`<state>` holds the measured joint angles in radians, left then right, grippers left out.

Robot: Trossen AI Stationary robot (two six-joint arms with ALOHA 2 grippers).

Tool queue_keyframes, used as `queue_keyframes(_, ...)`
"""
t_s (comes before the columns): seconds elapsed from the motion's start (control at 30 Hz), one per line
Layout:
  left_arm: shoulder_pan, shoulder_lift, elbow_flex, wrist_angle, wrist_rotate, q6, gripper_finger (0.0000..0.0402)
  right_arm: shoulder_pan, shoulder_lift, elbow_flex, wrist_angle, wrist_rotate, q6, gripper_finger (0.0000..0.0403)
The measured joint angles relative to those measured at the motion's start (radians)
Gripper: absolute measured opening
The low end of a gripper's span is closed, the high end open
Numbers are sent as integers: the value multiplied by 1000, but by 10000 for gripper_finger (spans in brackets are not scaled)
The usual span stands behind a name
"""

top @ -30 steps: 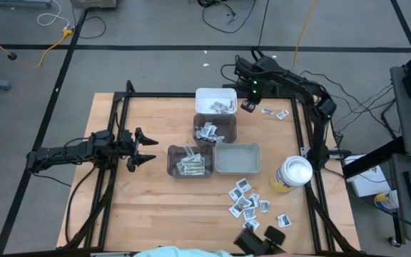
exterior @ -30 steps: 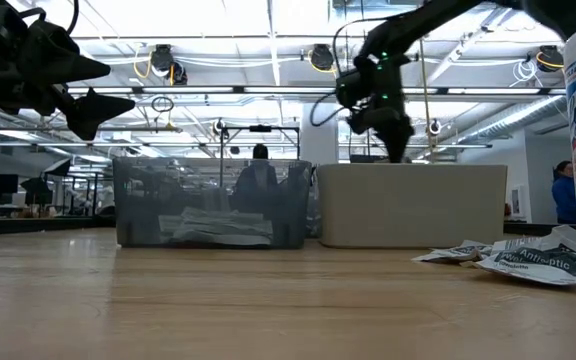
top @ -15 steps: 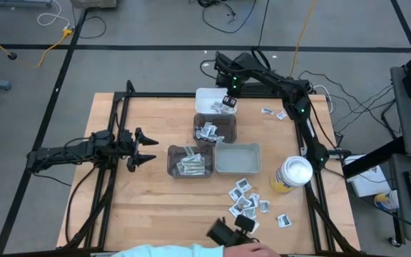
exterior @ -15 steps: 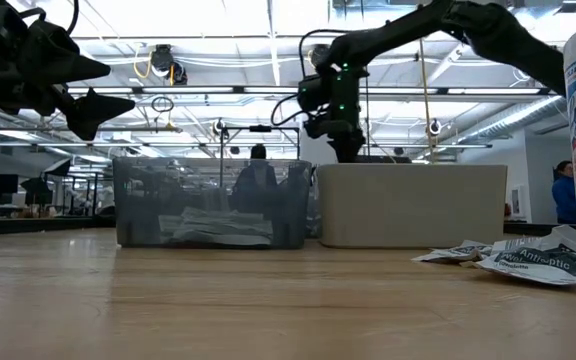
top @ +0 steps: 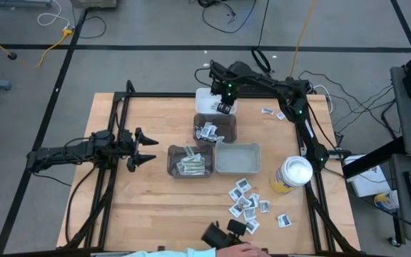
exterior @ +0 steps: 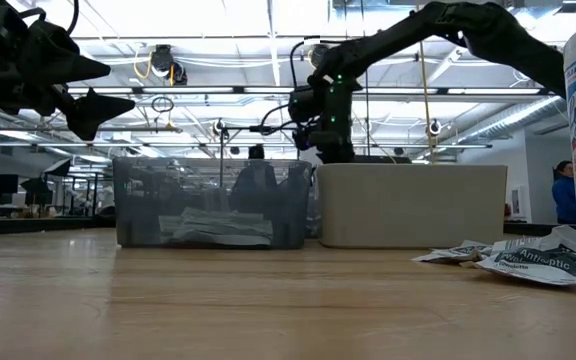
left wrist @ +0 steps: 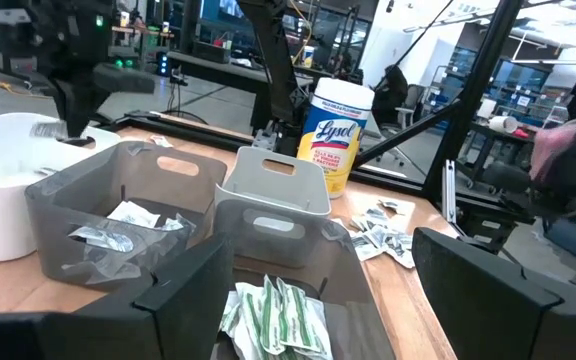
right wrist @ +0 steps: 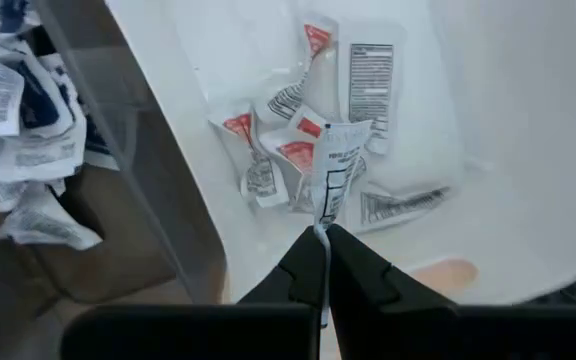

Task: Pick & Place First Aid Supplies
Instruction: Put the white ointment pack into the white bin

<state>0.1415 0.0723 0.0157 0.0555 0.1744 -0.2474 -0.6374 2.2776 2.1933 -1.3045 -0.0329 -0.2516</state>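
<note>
The right tool [top: 225,107] hangs over the white bin [top: 207,96] at the far edge of the worktop [top: 148,207], its fingers pinched shut on a small white packet [right wrist: 336,172] held by one corner. In the right wrist view that packet dangles above a few red-marked packets [right wrist: 273,150] lying on the bin's floor, close to the wall the white bin shares with the dark bin [top: 215,131] next to it, which holds square white sachets [top: 207,130].

A second dark bin [top: 188,162] with green-striped strip wrappers [left wrist: 273,313] sits nearer the front, touching a light grey bin [top: 237,158] on its right. The four bins crowd the middle of the worktop.

The left tool [top: 143,148] waits well to the left of the bins, fingers spread wide and holding nothing, with bare wood all around it.

A loose cluster of sachets [top: 245,200] lies toward the front right edge, just beside the yellow canister [top: 292,175]. Two more packets [top: 275,113] lie at the far right, near the black frame rail [top: 309,153] that borders the worktop.

At the front edge a person's hand [top: 240,250] shows beside a dark object [top: 218,233]
</note>
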Motion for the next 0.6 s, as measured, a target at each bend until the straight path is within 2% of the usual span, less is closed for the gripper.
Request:
queue_keyframes(0.33, 0, 0, 0, 0, 0, 0, 310, 5, 0, -124, 97, 4, 10, 10)
queue_keyframes(0.43, 0, 0, 0, 0, 0, 0, 310, 5, -1, -124, 117, 2, 28, 36)
queue_keyframes(0.6, 0, 0, 0, 0, 0, 0, 310, 5, -1, -124, 148, 4, 34, 108)
